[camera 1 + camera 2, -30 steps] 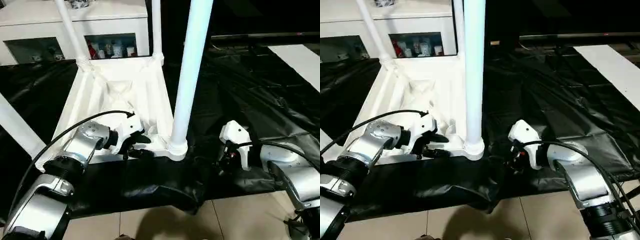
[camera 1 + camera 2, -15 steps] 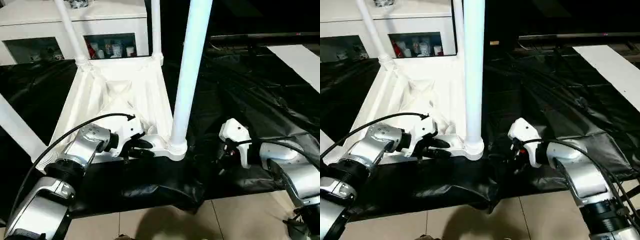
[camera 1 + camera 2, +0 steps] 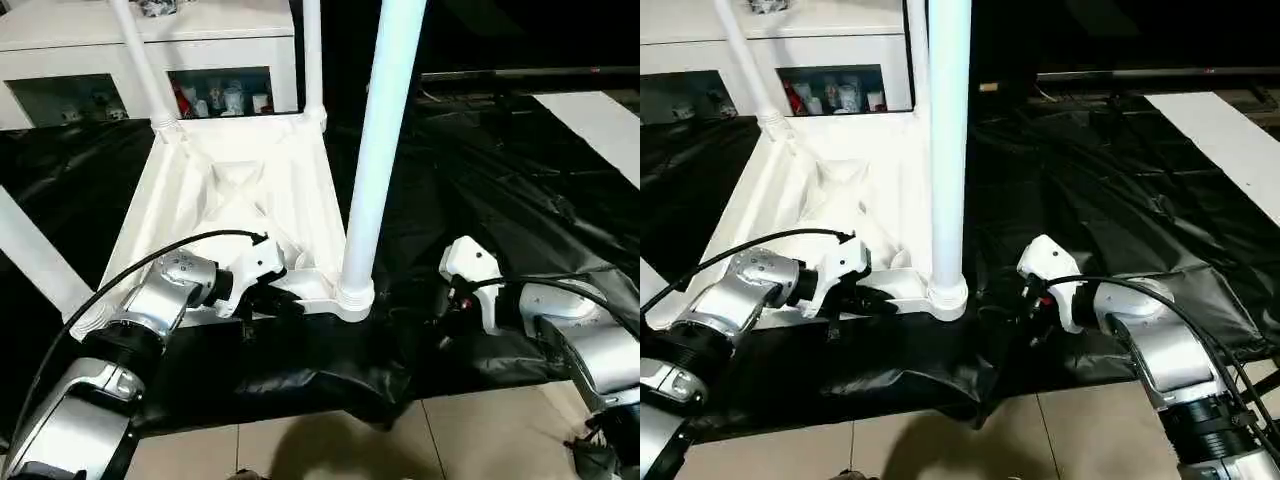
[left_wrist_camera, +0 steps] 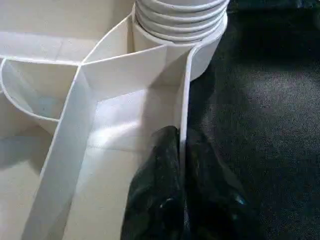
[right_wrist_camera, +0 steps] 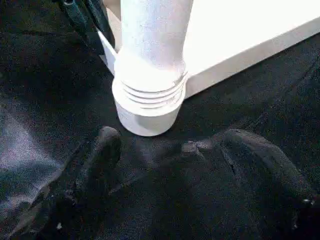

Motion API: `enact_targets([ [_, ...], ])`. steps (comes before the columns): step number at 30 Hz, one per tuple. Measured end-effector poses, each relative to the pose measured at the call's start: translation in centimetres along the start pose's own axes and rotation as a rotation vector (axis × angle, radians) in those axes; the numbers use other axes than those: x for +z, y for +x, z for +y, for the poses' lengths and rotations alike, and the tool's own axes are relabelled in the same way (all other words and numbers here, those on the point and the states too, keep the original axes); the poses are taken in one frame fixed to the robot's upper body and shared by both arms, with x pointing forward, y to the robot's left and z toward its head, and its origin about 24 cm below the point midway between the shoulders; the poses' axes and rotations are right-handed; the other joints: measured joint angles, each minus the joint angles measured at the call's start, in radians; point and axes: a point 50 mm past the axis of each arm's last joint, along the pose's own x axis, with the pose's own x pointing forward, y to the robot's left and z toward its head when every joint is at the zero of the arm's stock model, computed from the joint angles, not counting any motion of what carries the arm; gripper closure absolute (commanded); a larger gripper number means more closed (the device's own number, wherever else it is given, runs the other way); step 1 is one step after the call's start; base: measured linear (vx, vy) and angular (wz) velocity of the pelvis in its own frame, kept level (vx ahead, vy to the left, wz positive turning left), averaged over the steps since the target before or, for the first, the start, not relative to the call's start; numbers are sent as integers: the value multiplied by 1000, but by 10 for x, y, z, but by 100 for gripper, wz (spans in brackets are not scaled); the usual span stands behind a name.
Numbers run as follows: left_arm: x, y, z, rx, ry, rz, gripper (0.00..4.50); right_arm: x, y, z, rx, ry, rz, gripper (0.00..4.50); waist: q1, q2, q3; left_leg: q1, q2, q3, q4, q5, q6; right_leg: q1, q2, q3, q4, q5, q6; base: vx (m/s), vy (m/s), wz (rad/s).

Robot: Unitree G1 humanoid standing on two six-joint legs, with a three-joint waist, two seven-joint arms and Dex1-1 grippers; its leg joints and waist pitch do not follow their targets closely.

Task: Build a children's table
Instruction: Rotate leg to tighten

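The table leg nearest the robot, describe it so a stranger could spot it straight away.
A white tabletop lies upside down on black sheeting, legs pointing up. This leg rises from the near corner on the robot's right, between the two claws. It looks the thickest and tallest, with a ribbed collar at its base.

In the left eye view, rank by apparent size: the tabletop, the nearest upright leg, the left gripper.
1. tabletop
2. nearest upright leg, though nearness to the camera enlarges it
3. left gripper, clearly smallest

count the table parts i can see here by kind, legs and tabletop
legs: 4 (near right, near left, far left, far right)
tabletop: 1
total: 5
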Motion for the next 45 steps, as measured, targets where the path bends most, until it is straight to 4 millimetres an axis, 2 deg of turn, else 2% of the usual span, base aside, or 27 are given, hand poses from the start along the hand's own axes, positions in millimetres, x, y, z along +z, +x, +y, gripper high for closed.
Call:
enact_targets([
  [5,-2,1,-4,-5,1,-10,446,0,10,3,11,40,-46,87,-8,-1,-2,0,0,0,-1,0,0,0,0,0,0,0,0,0,0,0],
  [10,-3,10,-12,-1,-21,-58,446,6,23,9,26,51,-137,87,-11,9,-8,1,-1,0,-1,-1,1,0,-1,1,-1,0,0,0,0,0],
  [12,0,17,-16,-4,-31,-98,446,4,27,10,17,49,-151,87,-9,9,-9,2,-1,0,-1,-1,1,1,-2,1,-1,0,0,0,0,0],
  [14,2,22,-19,-6,-32,-112,446,2,31,10,2,54,-154,87,-4,6,-10,2,-1,0,0,-1,1,1,-2,1,0,0,0,0,0,0],
  [20,4,22,-19,2,-30,-110,450,0,37,6,-13,52,-144,33,-1,-3,-13,2,-1,0,0,-1,1,1,-2,1,-1,-1,1,0,0,0],
  [24,4,22,-19,6,-24,-106,450,-7,42,5,-38,36,-109,33,0,-7,-13,2,-1,0,0,-1,1,1,-2,1,0,-1,1,0,0,0],
  [32,4,19,-19,19,-27,-97,450,-7,51,3,-34,25,-125,33,-2,-9,-13,2,-1,0,0,-1,1,1,-1,1,-1,-1,1,0,0,0],
  [45,3,17,-18,20,-27,-90,450,-11,55,6,-5,38,-148,143,-4,-9,-12,2,-1,0,-1,-1,1,1,-1,1,-1,-1,1,0,0,0],
])
